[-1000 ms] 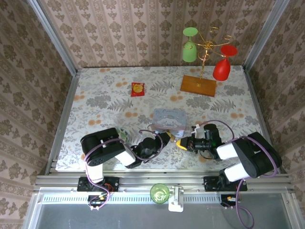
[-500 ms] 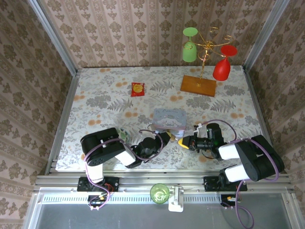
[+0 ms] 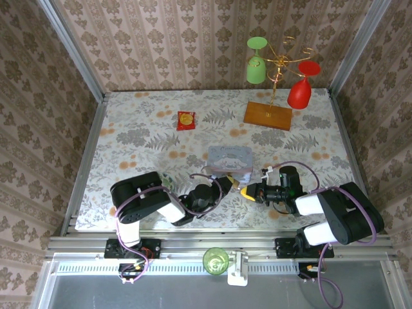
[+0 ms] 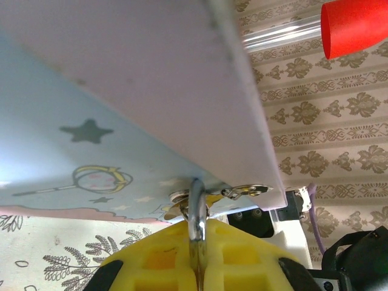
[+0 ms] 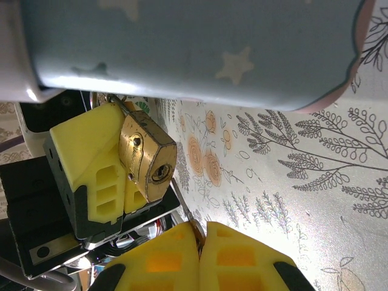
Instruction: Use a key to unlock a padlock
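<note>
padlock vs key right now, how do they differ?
The padlock is chunky brass-gold; the key is a thin silver sliver. The padlock sits in the left gripper, the key in the right gripper. The padlock's shackle hooks through the hasp of the blue tin; the key's tip is near the keyhole, not in it. Shared: each is pinched between yellow fingers.

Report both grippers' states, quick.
Left gripper: closed, holding the padlock.
Right gripper: closed, holding the key.
</note>
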Available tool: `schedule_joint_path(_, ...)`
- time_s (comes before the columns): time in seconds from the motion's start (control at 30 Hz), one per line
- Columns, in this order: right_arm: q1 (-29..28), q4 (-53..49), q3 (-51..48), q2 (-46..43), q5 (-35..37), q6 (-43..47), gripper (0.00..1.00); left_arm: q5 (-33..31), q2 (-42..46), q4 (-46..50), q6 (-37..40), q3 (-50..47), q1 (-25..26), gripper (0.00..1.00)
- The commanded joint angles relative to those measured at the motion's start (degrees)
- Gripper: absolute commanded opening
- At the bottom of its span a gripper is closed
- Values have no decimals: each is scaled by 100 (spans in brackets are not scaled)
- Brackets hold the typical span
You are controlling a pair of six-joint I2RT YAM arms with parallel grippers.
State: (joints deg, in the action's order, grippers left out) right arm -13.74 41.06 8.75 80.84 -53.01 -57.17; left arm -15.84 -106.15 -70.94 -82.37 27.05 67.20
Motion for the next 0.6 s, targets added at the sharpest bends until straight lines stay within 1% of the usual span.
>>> schedule_joint_path(0.0,48,-93,19,-305,-80,135,0,21,-2,-388,-16,90,49,0)
schedule_joint_path(0.1,79,-226,-39,-506,-100,134,0,76,-29,-393,-43,92,-5,0)
schedule_joint_path(0.3,134,-937,75,-942,-60,381,0,133,-42,-395,-79,142,21,0)
schedule_joint_path(0.43,129,-1074,205,-878,-78,453,0,134,-64,-403,-151,222,21,0)
schedule_joint_path(0.57,169,-957,107,-765,-32,454,0,106,2,-401,-122,135,13,0)
